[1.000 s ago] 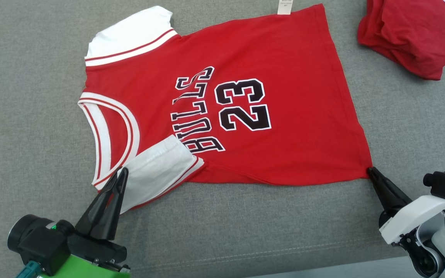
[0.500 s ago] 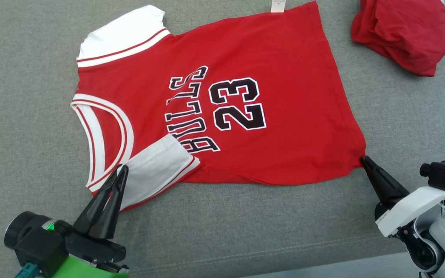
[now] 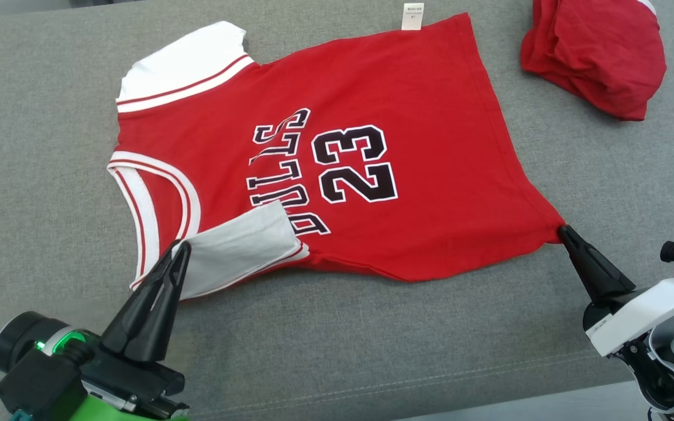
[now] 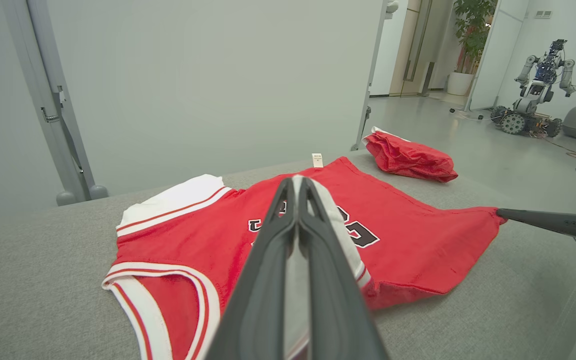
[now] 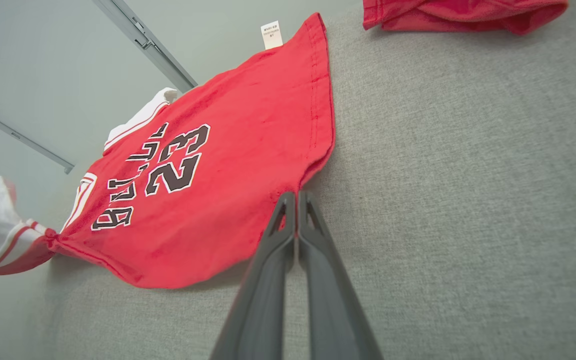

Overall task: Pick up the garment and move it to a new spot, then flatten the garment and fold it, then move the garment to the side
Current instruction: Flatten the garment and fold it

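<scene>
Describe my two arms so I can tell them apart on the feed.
Left gripper: long, tapered dark jaws on a black mount, bright green shell, round black camera with a green light. Right gripper: the same dark jaws, white shell with small dark lettering, boxy black camera.

A grey woven cushion surface (image 3: 372,351) is spread across the scene, with a stitched seam near its front edge. A crumpled red cloth bundle (image 3: 597,52) — white at one corner — is laid at the far right. Behind, a pale partition (image 4: 193,75) is edged by a metal post (image 4: 53,100); a potted plant (image 4: 470,30) is seen beyond.
</scene>
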Robot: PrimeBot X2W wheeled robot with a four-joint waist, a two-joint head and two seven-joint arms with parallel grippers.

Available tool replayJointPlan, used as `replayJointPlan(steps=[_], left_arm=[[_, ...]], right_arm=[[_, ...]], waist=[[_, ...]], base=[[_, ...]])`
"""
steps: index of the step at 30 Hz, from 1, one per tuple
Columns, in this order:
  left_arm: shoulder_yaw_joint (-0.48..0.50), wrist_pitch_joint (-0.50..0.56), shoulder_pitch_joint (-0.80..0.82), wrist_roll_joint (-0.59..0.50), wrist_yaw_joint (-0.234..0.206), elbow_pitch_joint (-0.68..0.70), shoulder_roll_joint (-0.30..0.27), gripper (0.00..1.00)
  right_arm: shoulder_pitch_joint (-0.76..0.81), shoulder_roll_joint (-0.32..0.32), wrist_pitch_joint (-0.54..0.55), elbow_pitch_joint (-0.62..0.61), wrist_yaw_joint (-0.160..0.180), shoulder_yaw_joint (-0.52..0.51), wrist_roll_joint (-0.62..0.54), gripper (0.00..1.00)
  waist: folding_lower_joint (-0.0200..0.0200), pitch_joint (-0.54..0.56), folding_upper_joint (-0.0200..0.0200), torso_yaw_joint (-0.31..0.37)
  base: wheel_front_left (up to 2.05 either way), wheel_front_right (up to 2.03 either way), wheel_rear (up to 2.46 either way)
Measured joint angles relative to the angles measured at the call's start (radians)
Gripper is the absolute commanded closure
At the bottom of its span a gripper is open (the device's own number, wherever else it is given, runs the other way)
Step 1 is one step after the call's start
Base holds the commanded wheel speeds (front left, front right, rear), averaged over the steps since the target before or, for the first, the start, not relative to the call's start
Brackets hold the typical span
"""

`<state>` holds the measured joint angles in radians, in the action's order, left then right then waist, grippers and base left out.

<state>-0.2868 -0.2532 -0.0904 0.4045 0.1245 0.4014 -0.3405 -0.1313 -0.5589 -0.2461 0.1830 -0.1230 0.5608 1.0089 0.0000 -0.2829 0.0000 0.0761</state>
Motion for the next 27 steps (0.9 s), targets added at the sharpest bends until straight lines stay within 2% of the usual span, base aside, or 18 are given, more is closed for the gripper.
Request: replayJointPlan(steps=[4,11,19,27], left_arm=[[0.017,0.0,-0.012,0.011,0.0,-0.009,-0.016,1.0],[0.029,0.0,0.001,0.063,0.0,-0.061,-0.037,1.0],[0.026,0.0,0.121,0.138,0.0,-0.148,-0.081,1.0],[-0.016,0.005,0.277,0.204,0.0,-0.237,-0.116,1.0]], right_arm=[[0.003,-0.019,0.013,-0.02,0.0,0.017,0.035,1.0],[-0.059,-0.033,0.114,-0.047,0.0,0.065,0.099,1.0],[-0.182,-0.058,0.228,-0.031,0.0,0.033,0.216,1.0],[-0.328,-0.039,0.358,0.049,0.0,0.016,0.295,1.0]], waist=[[0.0,0.003,0.0,-0.002],[0.0,0.001,0.0,0.004],[0.0,-0.018,0.0,0.005],[0.0,-0.061,0.0,0.007]], base=[[0.0,0.0,0.0],[0.0,0.0,0.0],[0.0,0.0,0.0],[0.0,0.0,0.0]])
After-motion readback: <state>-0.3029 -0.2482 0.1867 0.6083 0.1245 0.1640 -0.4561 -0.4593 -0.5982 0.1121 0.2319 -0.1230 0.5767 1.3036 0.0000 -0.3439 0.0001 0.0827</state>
